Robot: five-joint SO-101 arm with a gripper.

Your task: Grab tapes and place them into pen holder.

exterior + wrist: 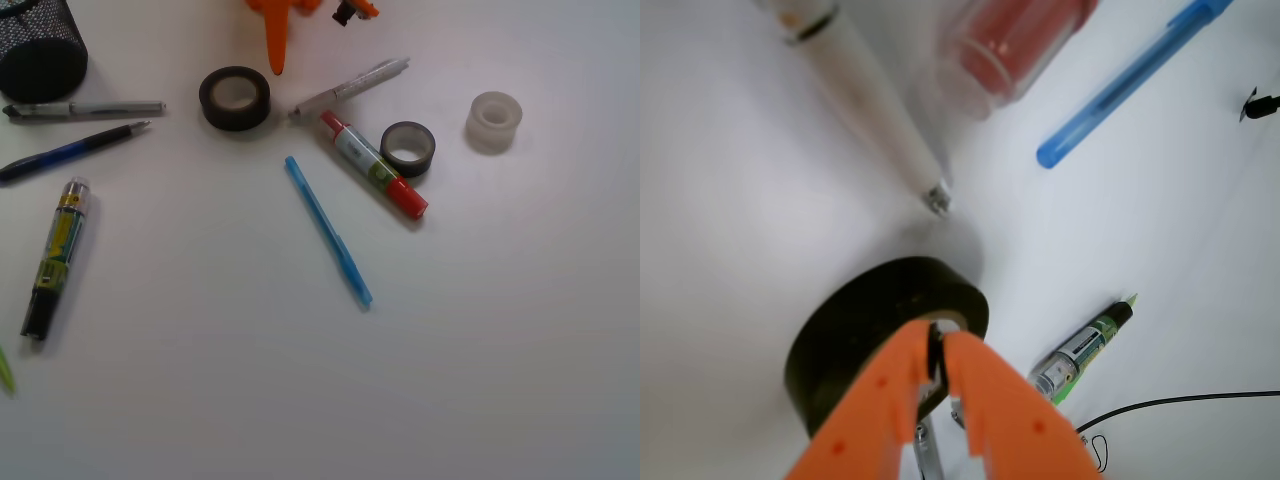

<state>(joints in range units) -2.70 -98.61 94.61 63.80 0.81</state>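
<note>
The wide black tape lies flat on the white table. My orange gripper hangs just behind and to the right of it, jaws pressed together with only a thin slit, holding nothing. The smaller dark tape rests against a red-capped marker. The translucent whitish tape sits alone further right. At the top left corner stands the black mesh pen holder, partly cut off by the frame.
A silver pen lies right of the black tape. A blue pen lies mid-table. Near the holder are a grey pen, a dark blue pen and a yellow-green marker.
</note>
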